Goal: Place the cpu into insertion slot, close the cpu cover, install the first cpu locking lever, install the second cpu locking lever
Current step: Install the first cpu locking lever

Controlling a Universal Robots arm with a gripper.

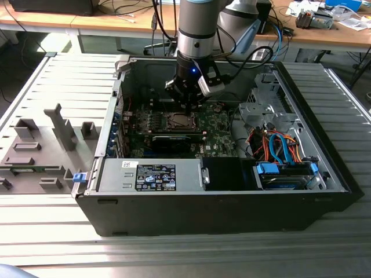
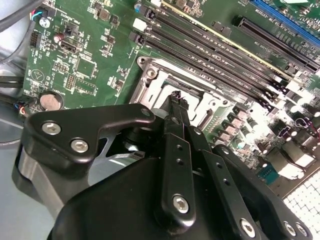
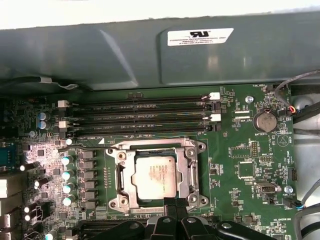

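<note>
One cpu [image 3: 154,177], one cover [image 3: 191,172], one slot [image 3: 121,176], eight memory slots [image 3: 142,114]. In the first wrist view the cpu sits at lower centre, seated in the slot: a silver-grey square top, with the cover's metal frame closed flat around it. My pincer [image 2: 176,96] hovers at the socket's edge, fingers [image 2: 172,112] pressed together, holding nothing. In the exterior view it hangs at upper centre inside the case [image 1: 232,214].

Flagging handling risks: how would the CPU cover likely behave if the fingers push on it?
The cpu cover looks like thin sheet metal, so probably light and somewhat springy. It lies flat around the cpu, so a downward push likely moves it little. Its smooth surface may let the fingers slip.
</note>
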